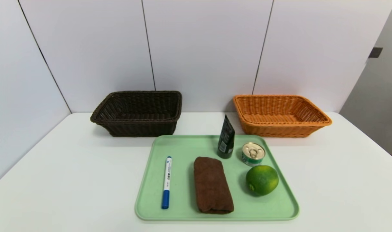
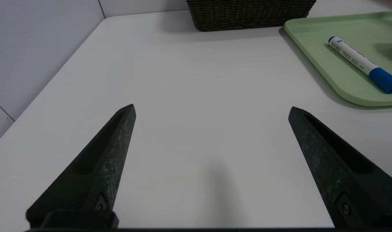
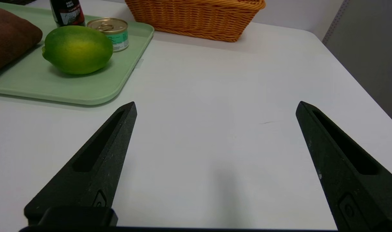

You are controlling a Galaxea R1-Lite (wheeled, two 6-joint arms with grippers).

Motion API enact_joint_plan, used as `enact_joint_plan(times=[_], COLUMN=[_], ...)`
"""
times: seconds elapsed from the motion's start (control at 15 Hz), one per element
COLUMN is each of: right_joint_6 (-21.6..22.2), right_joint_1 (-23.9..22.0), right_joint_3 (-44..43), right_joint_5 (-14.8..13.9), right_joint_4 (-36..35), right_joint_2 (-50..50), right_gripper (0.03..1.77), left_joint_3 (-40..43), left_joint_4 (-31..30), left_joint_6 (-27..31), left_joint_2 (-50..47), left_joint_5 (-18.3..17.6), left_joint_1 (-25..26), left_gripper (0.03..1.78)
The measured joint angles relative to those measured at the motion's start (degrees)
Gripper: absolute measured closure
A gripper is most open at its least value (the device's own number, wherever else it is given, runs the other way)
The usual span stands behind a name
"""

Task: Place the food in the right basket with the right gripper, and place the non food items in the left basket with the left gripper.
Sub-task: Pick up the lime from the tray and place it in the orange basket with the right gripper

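Round green lime (image 1: 262,179) and short green-labelled tin can (image 1: 253,154), beside dark upright cosmetic tube (image 1: 226,138), rolled brown towel (image 1: 212,185) and white blue-capped marker (image 1: 166,182), all on pale green plastic tray (image 1: 183,145). Black pointed right gripper (image 3: 215,108) and left gripper (image 2: 212,109), spread wide, empty, above white table (image 1: 328,180). Behind tray: orange woven wicker basket (image 1: 279,115), dark brown wicker basket (image 1: 138,112).

This looks like a lab or test room set up for trials rather than a home. A plain white tabletop (image 1: 54,167) stands against bare white wall panels (image 1: 202,48) with dark seams. Household items are laid in order on a green tray (image 1: 183,145) in front of two wicker baskets (image 1: 138,111).
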Motion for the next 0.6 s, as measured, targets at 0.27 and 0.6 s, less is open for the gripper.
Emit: enact_joint_plan(times=[0.27,0.6], right_joint_6=[0.7,1.4], right_joint_1=[0.0,0.0], right_joint_3=[0.0,-2.8], right_joint_5=[-0.1,1.0], right_joint_4=[0.0,0.7], right_joint_2=[0.0,0.1], right_gripper=[0.09,0.09], left_joint_3=[0.0,-2.0], left_joint_4=[-0.4,2.5], left_joint_6=[-0.6,0.5], left_joint_2=[0.0,0.0], left_joint_5=[0.0,-0.3], left_joint_1=[0.0,0.0], left_gripper=[0.12,0.12])
